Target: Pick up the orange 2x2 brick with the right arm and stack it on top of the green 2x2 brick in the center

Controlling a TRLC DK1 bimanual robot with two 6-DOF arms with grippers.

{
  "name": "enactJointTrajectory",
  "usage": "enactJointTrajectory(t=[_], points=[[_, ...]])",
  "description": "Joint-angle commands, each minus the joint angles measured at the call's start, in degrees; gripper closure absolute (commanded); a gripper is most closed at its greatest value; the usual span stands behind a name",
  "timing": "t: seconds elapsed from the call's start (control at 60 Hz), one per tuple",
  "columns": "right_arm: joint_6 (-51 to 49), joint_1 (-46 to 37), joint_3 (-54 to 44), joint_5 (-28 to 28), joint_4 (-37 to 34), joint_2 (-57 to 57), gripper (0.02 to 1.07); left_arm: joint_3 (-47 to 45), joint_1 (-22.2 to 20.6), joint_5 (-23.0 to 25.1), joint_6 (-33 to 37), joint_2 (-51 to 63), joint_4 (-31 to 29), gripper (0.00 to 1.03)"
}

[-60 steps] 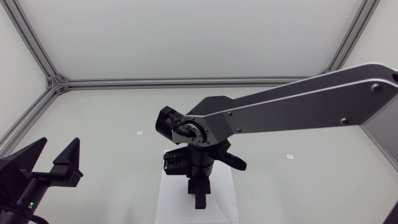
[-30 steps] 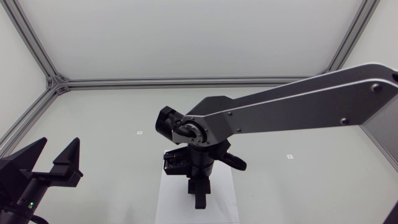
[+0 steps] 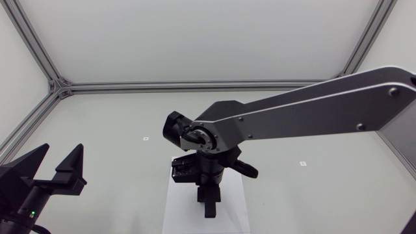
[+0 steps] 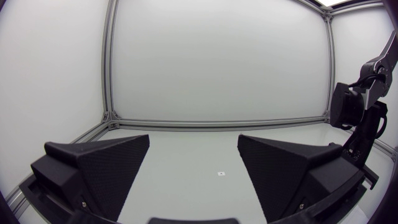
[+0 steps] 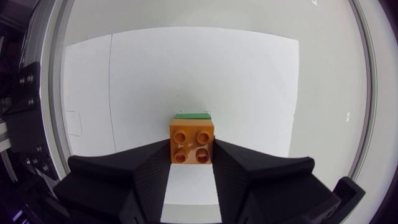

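My right arm (image 3: 312,117) is one long silver-grey link dotted with small dark screws. It ends in a round black joint with a bright metal ring at its hub, and the wrist past that is matte black. My left gripper (image 3: 62,151) is matte black too, with two broad wedge fingers (image 4: 106,165) that have finely grained faces and a small green light on its base. My right gripper (image 5: 193,163) has the same grain.

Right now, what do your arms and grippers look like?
My right arm: a long silver-grey link with small round screws, black joints and wrist. The left gripper and right gripper: matte black, two broad wedge-shaped fingers with finely textured faces. A small green light glows on the black left arm.
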Motion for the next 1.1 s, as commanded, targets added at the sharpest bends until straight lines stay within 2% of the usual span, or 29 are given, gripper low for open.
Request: enactJointTrajectory(t=[0.0, 0.717, 1.083], points=[[-1.04, -0.11, -2.96, 0.41, -1.63, 3.47, 0.99, -2.35, 0.16, 0.25, 0.75, -0.45, -0.78, 0.04], [-0.34, -0.11, -2.79, 0.93, -4.35, 6.20, 0.99, -2.35, 0.16, 0.25, 0.75, -0.45, -0.78, 0.04], [-1.83, -2.30, -1.29, -2.14, -4.88, 9.45, 0.99, -2.35, 0.16, 0.34, 0.75, -0.45, -0.87, 0.04]])
